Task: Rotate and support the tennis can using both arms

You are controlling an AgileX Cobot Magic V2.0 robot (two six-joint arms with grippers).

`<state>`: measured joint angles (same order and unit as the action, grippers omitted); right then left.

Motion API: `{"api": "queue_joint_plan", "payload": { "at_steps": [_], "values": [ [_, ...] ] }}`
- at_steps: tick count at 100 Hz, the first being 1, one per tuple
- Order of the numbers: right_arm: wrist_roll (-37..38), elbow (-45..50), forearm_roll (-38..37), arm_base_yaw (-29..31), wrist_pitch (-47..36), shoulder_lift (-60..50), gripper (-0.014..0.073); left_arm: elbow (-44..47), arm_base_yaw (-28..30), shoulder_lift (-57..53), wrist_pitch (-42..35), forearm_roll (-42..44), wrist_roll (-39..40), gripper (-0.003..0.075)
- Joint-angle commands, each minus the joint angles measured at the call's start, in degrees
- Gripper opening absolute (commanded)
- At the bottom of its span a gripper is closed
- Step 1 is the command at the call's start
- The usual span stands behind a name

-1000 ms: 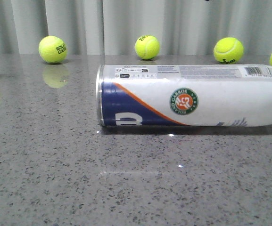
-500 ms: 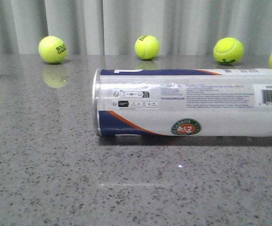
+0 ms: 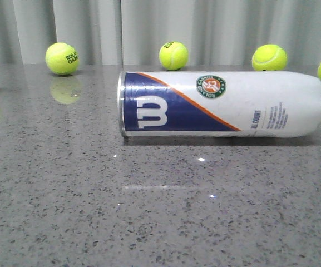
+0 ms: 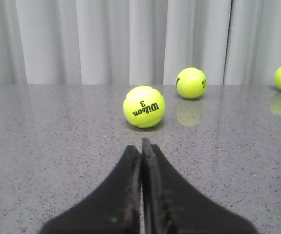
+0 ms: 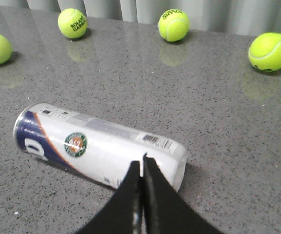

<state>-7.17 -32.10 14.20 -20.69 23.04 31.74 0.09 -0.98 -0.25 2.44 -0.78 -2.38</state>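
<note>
The tennis can point(image 3: 221, 104) bears a white W and a round "Roland Garros" emblem point(image 3: 211, 86); one ball point(image 4: 144, 107) reads "Wilson 3" — another ball point(image 3: 62, 58), "Roland Garros".

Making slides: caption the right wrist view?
Shut right gripper hovers above the tennis can lying sideways on the grey table.

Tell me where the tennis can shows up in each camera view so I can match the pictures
Front view: the tennis can lies on its side across the middle, metal rim to the left.
Left wrist view: not in it; only tennis balls beyond the shut left gripper.
Right wrist view: the can lies diagonally at lower centre, just behind the shut right gripper.
Shared landmark: the grey speckled table, with the pale curtain behind it.
</note>
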Motion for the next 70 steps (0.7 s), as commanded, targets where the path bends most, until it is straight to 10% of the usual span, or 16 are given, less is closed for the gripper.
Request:
{"api": "queue_joint_plan", "payload": {
  "at_steps": [1,70],
  "values": [
    [-0.05,2.02,0.8,0.23,-5.15,-5.37,-0.0061,2.09,-0.48,-1.57,-6.79,-0.06,0.61,-0.0019],
    [-0.05,6.31,0.8,0.23,1.3,-16.94,-0.0061,-26.84,-0.48,16.9,28.58,1.54,0.61,-0.0019]
  ]
}}
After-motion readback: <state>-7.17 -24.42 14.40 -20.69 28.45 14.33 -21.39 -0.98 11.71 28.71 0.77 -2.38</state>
